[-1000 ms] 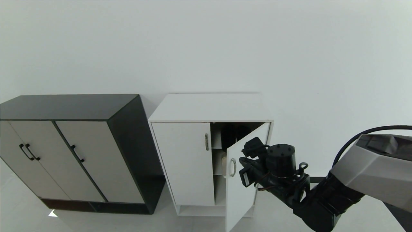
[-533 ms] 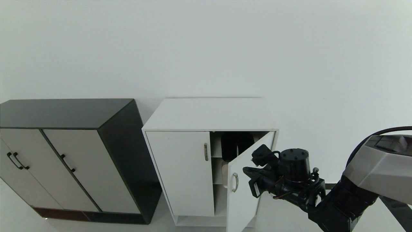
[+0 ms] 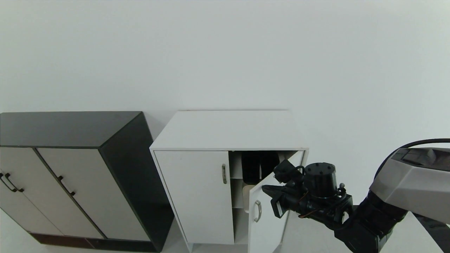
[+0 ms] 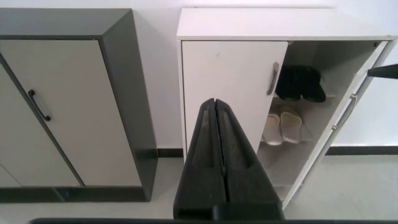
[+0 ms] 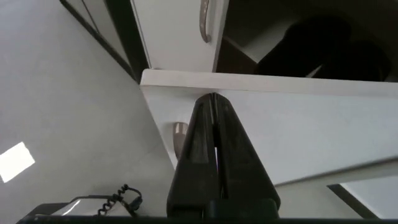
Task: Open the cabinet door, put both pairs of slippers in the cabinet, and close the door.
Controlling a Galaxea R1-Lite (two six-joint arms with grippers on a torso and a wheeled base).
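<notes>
We see our right pincer (image 3: pixel 266 188), closed and empty, at the upper edge of the half-open door (image 3: pixel 263 232); pushing there, it may slip off, leaving it ajar

— What did the white cabinet (image 3: pixel 225 130) look like it was made of?
— Smooth, matt white board, with a brushed metal door handle (image 3: pixel 224 174).
— And the dark cabinet (image 3: pixel 70 128)?
— It had a slightly glossy black top and matt grey doors.
— The slippers?
— The black slippers (image 4: pixel 300 84) looked matt, and the cream slippers (image 4: pixel 283 127) smooth, maybe foam.
</notes>
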